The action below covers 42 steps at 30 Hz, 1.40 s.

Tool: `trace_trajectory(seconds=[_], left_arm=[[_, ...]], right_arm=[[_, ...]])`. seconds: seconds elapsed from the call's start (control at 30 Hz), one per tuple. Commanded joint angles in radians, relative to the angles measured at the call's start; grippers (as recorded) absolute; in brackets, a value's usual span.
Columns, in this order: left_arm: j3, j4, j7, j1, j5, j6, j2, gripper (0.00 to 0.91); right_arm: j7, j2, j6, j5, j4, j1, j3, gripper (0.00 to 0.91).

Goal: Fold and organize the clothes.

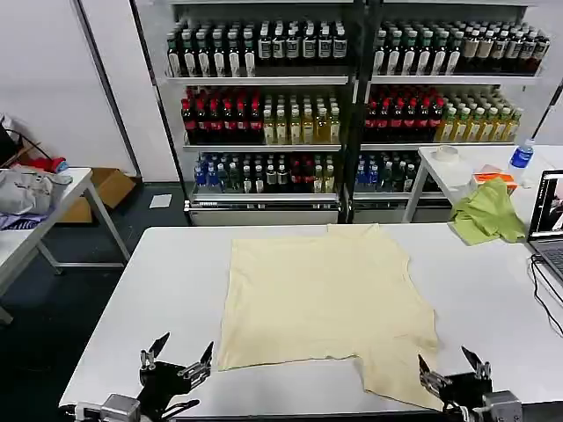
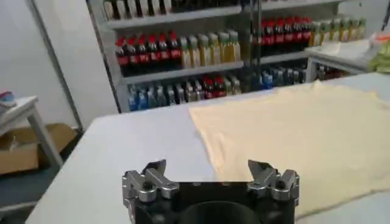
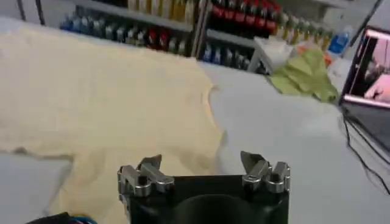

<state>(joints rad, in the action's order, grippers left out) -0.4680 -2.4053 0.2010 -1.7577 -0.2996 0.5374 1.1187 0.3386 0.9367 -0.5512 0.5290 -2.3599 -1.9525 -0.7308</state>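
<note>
shirt: cream-yellow T-shirt (image 1: pixel 327 303) spread flat on white table (image 1: pixel 132 308), mid-table, one sleeve flap hanging toward near edge on the robot's right
left gripper (image 1: pixel 180 356): near table edge, just off shirt's near-left corner, jaws spread wide, holding nothing
right gripper (image 1: pixel 454 367): near edge, beside the low sleeve flap, jaws wide apart, empty
step guess: nothing grasped yet, fold not started
risk 1: pinching only top layer at corner, so the fold drags crooked
risk 2: right side uneven, sleeve sticks out lower than hem; matched lift would skew the fold
risk 3: thin cloth flat on table, fingers may slide over it and miss
bystanders: lime-green cloth (image 1: pixel 484 214), laptop (image 1: pixel 547 224) well apart on the right, cable (image 1: pixel 538 290) closer to the right arm's reach, possible snag
</note>
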Motion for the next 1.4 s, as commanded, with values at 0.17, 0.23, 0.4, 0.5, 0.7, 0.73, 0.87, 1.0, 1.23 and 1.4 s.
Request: trace_trajectory(seconds=[0.17, 0.23, 0.4, 0.5, 0.7, 0.73, 0.87, 1.0, 1.23, 1.4], left_arm=[[0.118, 0.059, 0.015, 0.052, -0.04, 0.039, -0.011, 0.907], [0.134, 0.068, 0.016, 0.059, -0.04, 0.039, -0.009, 0.907], [0.162, 0.097, 0.02, 0.082, -0.039, 0.039, -0.003, 0.907], [0.176, 0.117, 0.021, 0.098, -0.039, 0.036, 0.003, 0.907], [0.205, 0.145, 0.022, 0.122, -0.038, 0.032, 0.016, 0.907], [0.207, 0.15, 0.022, 0.125, -0.038, 0.032, 0.017, 0.907], [0.221, 0.177, 0.026, 0.141, -0.038, 0.03, 0.023, 0.907], [0.229, 0.225, 0.038, 0.164, -0.034, 0.027, 0.025, 0.907], [0.235, 0.286, 0.057, 0.2, -0.04, 0.033, 0.025, 0.907], [0.236, 0.313, 0.055, 0.215, -0.047, 0.036, 0.036, 0.907]], right_arm=[[0.0, 0.024, -0.027, 0.0, 0.024, -0.047, 0.014, 0.907], [-0.003, 0.031, -0.027, -0.002, 0.027, -0.046, 0.021, 0.907], [-0.014, 0.041, -0.027, -0.003, 0.035, -0.037, 0.036, 0.907], [-0.021, 0.047, -0.027, -0.002, 0.043, -0.029, 0.046, 0.907], [-0.029, 0.06, -0.026, 0.031, 0.059, 0.006, 0.061, 0.907], [-0.03, 0.062, -0.026, 0.033, 0.06, 0.009, 0.062, 0.907], [-0.029, 0.067, -0.027, 0.032, 0.065, 0.019, 0.066, 0.907], [-0.029, 0.066, -0.027, 0.034, 0.072, 0.027, 0.067, 0.907], [-0.033, 0.071, -0.027, 0.041, 0.071, 0.024, 0.073, 0.907], [-0.034, 0.074, -0.027, 0.041, 0.076, 0.025, 0.076, 0.907]])
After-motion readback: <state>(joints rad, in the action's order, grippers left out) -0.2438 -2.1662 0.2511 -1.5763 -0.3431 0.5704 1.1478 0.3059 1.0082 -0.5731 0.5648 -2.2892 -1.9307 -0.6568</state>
